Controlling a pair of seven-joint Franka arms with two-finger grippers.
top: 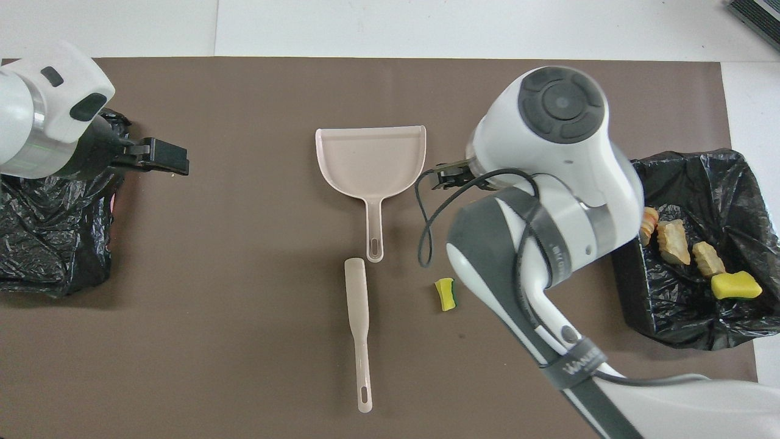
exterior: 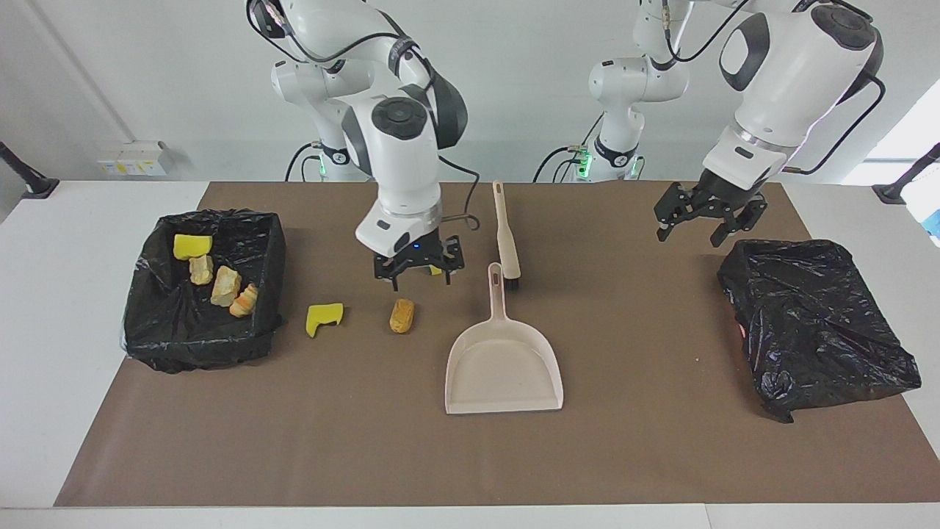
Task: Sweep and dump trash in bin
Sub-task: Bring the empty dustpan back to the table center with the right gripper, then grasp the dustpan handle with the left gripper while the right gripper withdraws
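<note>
The beige dustpan (exterior: 504, 367) (top: 370, 160) lies flat mid-mat with nothing holding its handle. My right gripper (exterior: 416, 270) hangs open and empty high over the mat, near a tan chunk of trash (exterior: 402, 314); in the facing view it partly covers the green-backed sponge bit (top: 446, 294). A yellow sponge bit (exterior: 323, 317) lies between the chunk and the black-lined bin (exterior: 202, 323) (top: 634, 292), which holds several pieces. My left gripper (exterior: 694, 231) (top: 164, 160) hovers open and empty by the black bag.
A beige brush (exterior: 507, 239) (top: 358, 317) lies nearer the robots than the dustpan, in line with its handle. A crumpled black bag (exterior: 815, 323) (top: 55, 225) sits at the left arm's end. The brown mat (exterior: 661, 441) covers the table.
</note>
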